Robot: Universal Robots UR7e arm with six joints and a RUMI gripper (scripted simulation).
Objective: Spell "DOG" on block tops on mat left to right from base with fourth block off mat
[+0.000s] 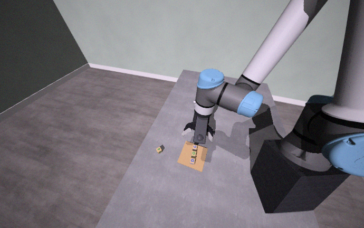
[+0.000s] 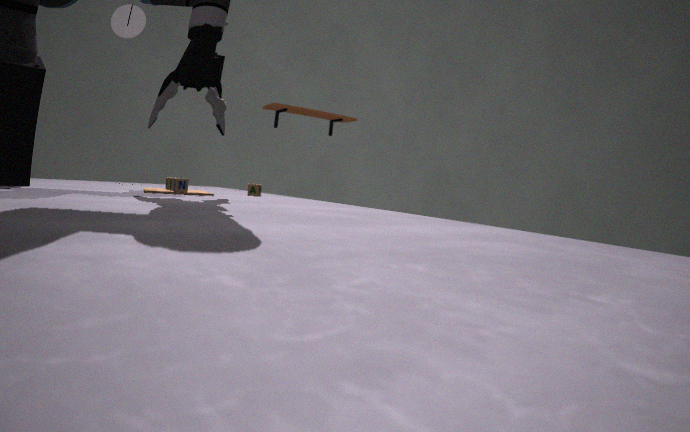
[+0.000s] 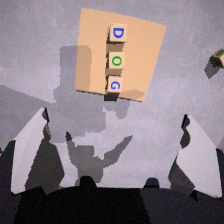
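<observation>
On the tan mat [image 1: 184,158] [image 2: 206,193] [image 3: 92,25] stand the D block [image 1: 192,160] [image 3: 118,33], the O block [image 1: 193,153] [image 3: 116,61] and the G block [image 1: 194,146] [image 2: 181,185] [image 3: 115,85]. They form a nearly straight row with small gaps. From the base they read D, O, G left to right, letter tops pointing away from it. The G block is very near the mat's edge; whether it overhangs is unclear. The fourth block [image 1: 159,149] [image 2: 254,190] [image 3: 218,57] is off the mat. My gripper [image 1: 198,137] [image 2: 186,130] [image 3: 116,112] is open and empty, high above the table, beyond the G end.
The grey table [image 1: 161,188] has its long edge beyond the fourth block. The dark robot pedestal [image 1: 276,177] [image 2: 15,127] stands on the opposite side of the mat. A wooden shelf [image 2: 309,112] is on the wall in the exterior view.
</observation>
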